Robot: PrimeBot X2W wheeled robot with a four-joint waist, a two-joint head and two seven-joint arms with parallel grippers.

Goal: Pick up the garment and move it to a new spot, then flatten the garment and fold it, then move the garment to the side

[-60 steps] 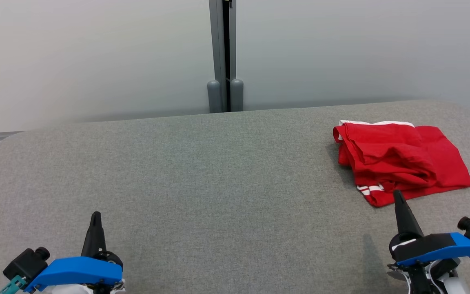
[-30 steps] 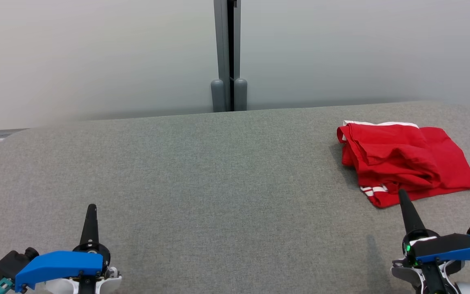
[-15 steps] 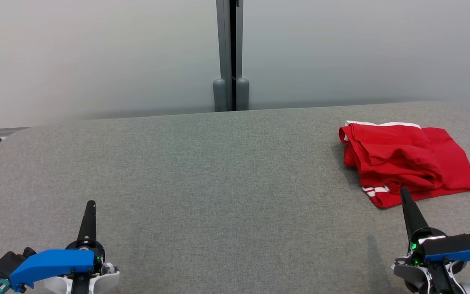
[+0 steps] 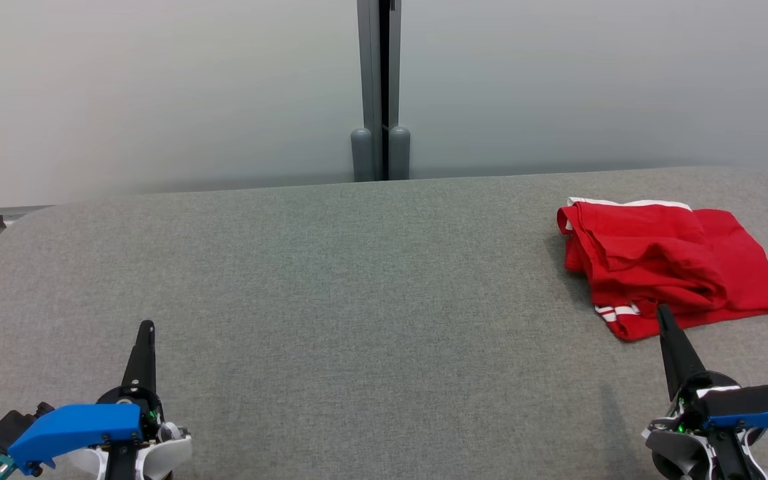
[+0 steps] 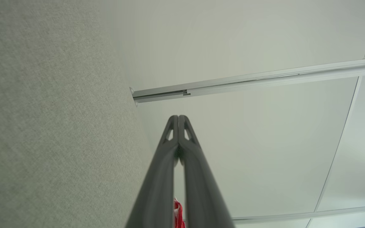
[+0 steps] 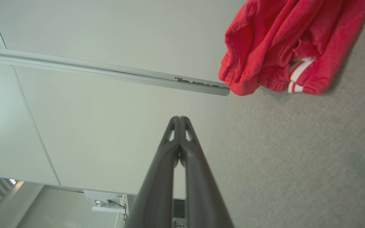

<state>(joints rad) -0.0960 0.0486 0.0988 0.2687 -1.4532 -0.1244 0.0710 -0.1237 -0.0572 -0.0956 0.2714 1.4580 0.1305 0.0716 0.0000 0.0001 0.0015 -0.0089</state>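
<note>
The red garment (image 4: 671, 263) with white trim lies bunched at the right of the frame on the grey table (image 4: 357, 280), the right claw (image 4: 663, 313) closed and empty near its lower edge, the left claw (image 4: 147, 328) closed and empty at lower left.

The tip of the right gripper (image 4: 662, 312) covers a bit of the garment (image 4: 664, 260) at its near hem, the right wrist view's top edge crops it, and the fingers (image 5: 157, 190) of the left gripper (image 5: 178, 117) hide all but a red sliver in that wrist's view.
</note>
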